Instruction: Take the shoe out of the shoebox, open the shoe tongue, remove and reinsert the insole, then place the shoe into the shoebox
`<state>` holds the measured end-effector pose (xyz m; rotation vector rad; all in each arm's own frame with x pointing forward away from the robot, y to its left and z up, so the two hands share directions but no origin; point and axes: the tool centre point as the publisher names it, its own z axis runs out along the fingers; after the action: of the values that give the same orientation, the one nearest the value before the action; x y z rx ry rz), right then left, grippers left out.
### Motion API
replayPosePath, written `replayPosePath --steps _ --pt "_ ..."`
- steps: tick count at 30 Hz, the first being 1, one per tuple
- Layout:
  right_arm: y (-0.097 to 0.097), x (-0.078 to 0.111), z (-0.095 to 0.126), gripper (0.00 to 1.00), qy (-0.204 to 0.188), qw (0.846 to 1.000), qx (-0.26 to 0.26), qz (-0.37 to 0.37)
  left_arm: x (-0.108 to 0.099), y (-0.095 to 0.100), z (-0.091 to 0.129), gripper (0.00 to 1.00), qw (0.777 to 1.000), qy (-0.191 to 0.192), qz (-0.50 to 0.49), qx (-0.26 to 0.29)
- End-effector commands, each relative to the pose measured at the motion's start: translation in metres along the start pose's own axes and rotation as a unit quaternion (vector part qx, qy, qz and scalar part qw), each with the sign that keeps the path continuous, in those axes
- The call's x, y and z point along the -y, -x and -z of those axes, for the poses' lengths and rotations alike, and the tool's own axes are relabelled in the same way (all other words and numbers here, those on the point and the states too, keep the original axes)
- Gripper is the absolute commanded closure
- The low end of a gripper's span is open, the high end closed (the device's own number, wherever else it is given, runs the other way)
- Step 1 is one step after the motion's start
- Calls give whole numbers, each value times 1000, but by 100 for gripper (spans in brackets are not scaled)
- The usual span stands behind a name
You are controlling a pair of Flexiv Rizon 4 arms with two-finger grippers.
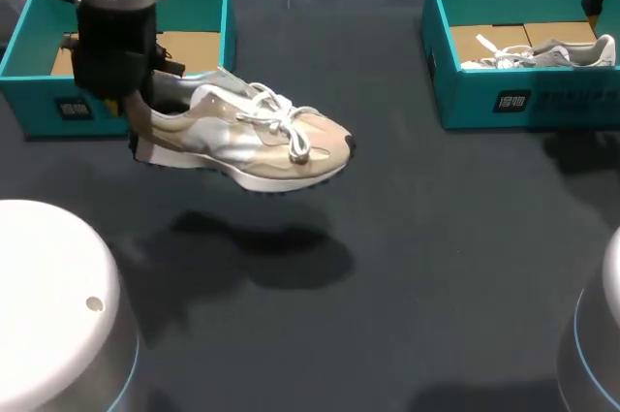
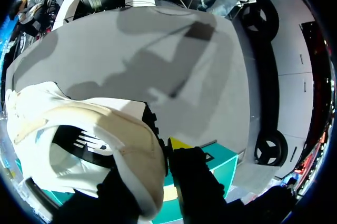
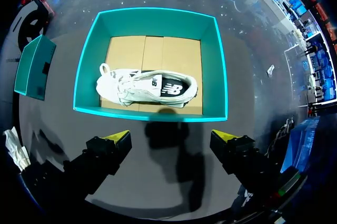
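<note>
A beige and white shoe [image 1: 252, 131] with white laces hangs above the dark table, toe pointing right, its shadow on the table below. My left gripper [image 1: 131, 107] is shut on its heel collar. In the left wrist view one yellow-tipped finger [image 2: 179, 144] presses outside the heel of the shoe [image 2: 105, 145], and the other finger is hidden inside. The left teal shoebox [image 1: 29, 53] stands just behind the heel. My right gripper [image 3: 171, 139] hovers open over the right teal shoebox [image 3: 152, 116], holding nothing.
A second, white and grey shoe [image 3: 150, 88] lies upright in the right shoebox [image 1: 523, 102]. Two white rounded arm bases [image 1: 48, 305] fill the near corners. Dark tabletop lies between the two boxes.
</note>
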<state>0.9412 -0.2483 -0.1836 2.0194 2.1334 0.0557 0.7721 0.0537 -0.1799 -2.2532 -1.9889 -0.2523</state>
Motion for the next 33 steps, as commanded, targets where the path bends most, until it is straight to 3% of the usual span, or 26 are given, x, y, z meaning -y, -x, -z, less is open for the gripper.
replayPosePath --steps 1,9,23,27,33 --pt "0 1 0 0 1 1000 1 0 7 19 -16 100 998 66 1 -3" --pt "0 1 0 0 1 1000 1 0 9 53 -38 100 999 49 6 -13" --pt "0 1 0 0 1 1000 1 0 9 53 -38 100 999 49 6 -13" --pt "0 1 0 0 1 1000 1 0 10 67 -45 100 999 26 26 -28" --pt "0 1 0 0 1 1000 1 0 10 96 -63 100 999 31 17 -30"
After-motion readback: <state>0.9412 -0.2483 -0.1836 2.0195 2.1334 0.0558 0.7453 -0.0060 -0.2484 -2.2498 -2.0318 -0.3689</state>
